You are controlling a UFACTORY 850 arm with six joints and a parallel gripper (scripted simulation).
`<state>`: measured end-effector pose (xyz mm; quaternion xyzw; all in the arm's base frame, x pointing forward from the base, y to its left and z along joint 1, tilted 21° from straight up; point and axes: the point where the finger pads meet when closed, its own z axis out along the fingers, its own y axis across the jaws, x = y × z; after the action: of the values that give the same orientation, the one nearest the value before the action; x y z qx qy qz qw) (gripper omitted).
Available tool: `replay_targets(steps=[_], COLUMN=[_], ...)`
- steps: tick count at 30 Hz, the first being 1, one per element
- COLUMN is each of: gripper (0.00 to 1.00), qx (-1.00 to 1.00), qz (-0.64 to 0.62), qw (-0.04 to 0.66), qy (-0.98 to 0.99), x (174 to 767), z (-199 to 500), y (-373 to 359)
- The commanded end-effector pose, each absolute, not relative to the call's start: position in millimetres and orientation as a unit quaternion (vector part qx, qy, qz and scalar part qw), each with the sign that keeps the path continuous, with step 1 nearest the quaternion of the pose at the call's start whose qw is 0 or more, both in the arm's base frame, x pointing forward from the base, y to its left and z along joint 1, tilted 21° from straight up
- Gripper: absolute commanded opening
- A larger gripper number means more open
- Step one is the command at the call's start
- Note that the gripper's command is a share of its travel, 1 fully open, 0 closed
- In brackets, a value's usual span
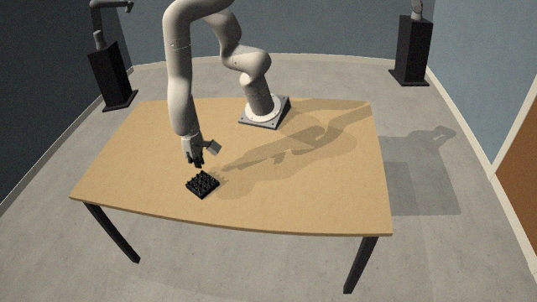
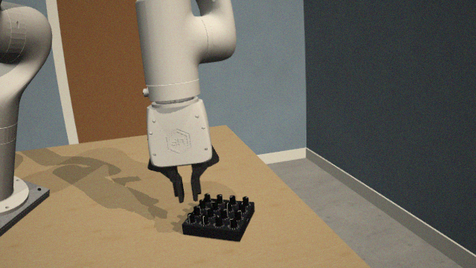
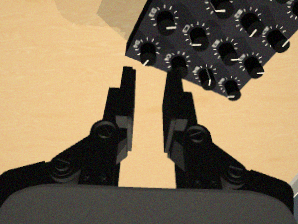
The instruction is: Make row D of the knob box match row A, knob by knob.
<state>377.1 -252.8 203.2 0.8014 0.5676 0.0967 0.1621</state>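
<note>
The black knob box (image 1: 194, 192) (image 2: 212, 234) (image 3: 191, 16) stands on the table, turned askew in the wrist view, partly out of frame there. My gripper (image 1: 195, 166) (image 2: 189, 201) (image 3: 150, 86) is partly open and empty, above the table by the box's knob-4 side. In the wrist view, D4 (image 3: 148, 53) is just beyond the fingertips, its line toward the lower left. The right fingertip overlaps C4 (image 3: 179, 65). B4 (image 3: 205, 77) and A4 (image 3: 231, 89) follow to the right. D3 (image 3: 165, 21) and A3 (image 3: 253, 65) have lines toward the right. Small names are blurred.
The wooden table (image 1: 294, 193) (image 2: 111, 238) (image 3: 60, 100) bears the arm's base (image 1: 262, 113) behind the box. Arm shadows fall across the table. Two black pedestals (image 1: 112, 77) (image 1: 413, 50) stand on the floor beyond it.
</note>
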Motion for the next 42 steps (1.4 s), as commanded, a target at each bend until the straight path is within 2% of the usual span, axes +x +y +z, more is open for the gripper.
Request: replay_targets(steps=[1,29,42], gripper=[0.19,0.19,0.19], qx=[0.757,0.460,0.263], qz=[0.076,0.008,-0.031], qw=[0.162,0.179,0.176], qy=[0.628,0.870,0.948], x=[377.5,376.2,375.4], z=[205.1,210.7,213.8], y=[-252.7,-251.4,-250.8])
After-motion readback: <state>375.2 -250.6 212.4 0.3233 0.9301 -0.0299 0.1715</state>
